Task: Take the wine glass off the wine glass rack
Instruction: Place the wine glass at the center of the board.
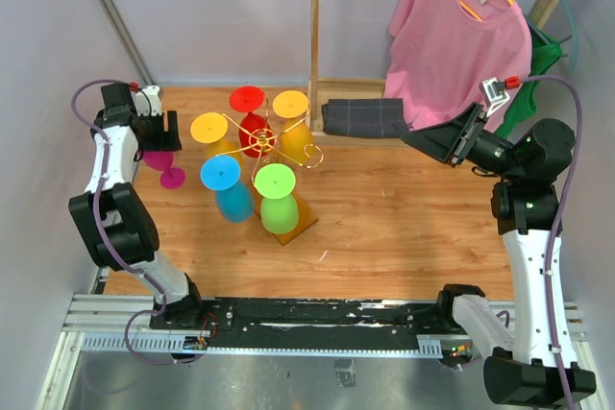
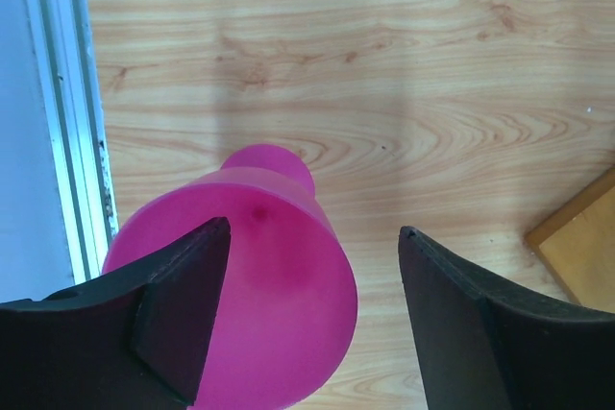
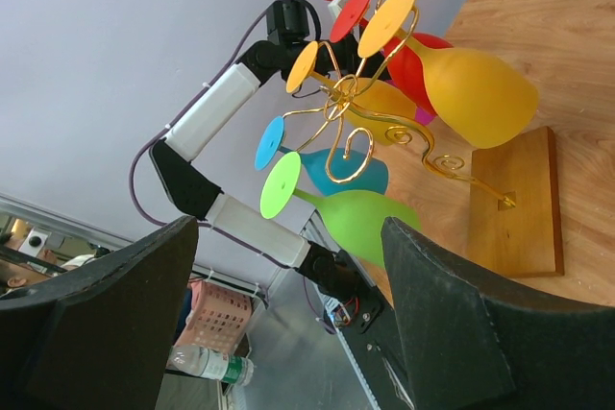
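Your left claw (image 2: 312, 309) is spread wide over the pink glass (image 1: 161, 166), which stands upright on the table (image 1: 404, 228), well left of the rack (image 1: 279, 156). It straddles the bowl without pinching. Long axis runs straight up, foot down on the table. It looks light, slick plastic; grip the stem. Right claw (image 3: 288, 324) is spread, holding nothing.

My table (image 1: 404, 228) is a light wood-grain board with a metal rail along its left edge. On it stands a magenta plastic wine glass (image 1: 163, 168) upright near that edge, and the gold wire rack's rectangular wooden base (image 1: 300, 225) stands mid-table, well apart from the glass.
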You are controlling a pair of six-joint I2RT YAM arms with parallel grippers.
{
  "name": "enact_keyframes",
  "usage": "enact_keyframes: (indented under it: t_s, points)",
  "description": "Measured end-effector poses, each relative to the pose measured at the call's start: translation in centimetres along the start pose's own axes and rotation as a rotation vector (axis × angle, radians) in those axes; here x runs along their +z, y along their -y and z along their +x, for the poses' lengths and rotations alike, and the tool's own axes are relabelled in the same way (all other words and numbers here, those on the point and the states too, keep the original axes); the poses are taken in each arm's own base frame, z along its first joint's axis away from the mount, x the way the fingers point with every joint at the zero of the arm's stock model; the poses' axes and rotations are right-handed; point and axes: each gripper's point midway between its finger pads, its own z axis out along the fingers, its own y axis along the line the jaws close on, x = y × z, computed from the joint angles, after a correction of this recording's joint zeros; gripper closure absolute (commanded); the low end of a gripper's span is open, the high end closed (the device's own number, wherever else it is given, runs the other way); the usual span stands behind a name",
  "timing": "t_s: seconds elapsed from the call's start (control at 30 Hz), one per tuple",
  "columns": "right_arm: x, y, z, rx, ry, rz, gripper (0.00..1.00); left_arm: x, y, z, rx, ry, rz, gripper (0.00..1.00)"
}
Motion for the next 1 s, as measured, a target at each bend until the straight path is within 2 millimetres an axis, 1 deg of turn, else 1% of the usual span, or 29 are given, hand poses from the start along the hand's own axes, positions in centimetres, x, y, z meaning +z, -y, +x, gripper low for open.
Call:
enact_keyframes:
  t_s: [0.2, 0.37, 0.47, 0.6, 0.83, 0.93, 1.0]
  points:
    - [0.0, 0.2, 0.0, 0.001, 0.000, 0.000, 0.21, -0.8, 0.1, -1.2, 0.006, 0.020, 0.005, 0.22]
    - [0.0, 0.1, 0.0, -0.002, 0.002, 0.000, 0.21, -1.5, 0.7, -1.9, 0.011, 0.026, 0.029, 0.20]
    - [0.0, 0.2, 0.0, -0.001, 0.002, 0.001, 0.21, -2.3, 1.3, -2.5, 0.019, 0.042, 0.041, 0.20]
    - [0.1, 0.5, 0.0, -0.001, 0.004, 0.007, 0.20, -4.6, 1.9, -4.1, 0.036, 0.091, 0.043, 0.20]
    - [0.3, 1.2, -0.1, 0.002, -0.001, 0.018, 0.20, -10.3, 2.8, -8.5, 0.081, 0.238, 0.032, 0.20]
    - [0.4, 1.5, -0.1, 0.013, -0.003, 0.025, 0.21, -12.2, 3.3, -9.7, 0.090, 0.283, 0.036, 0.20]
    - [0.5, 1.9, -0.1, 0.026, -0.008, 0.031, 0.22, -13.2, 3.7, -10.0, 0.089, 0.302, 0.041, 0.20]
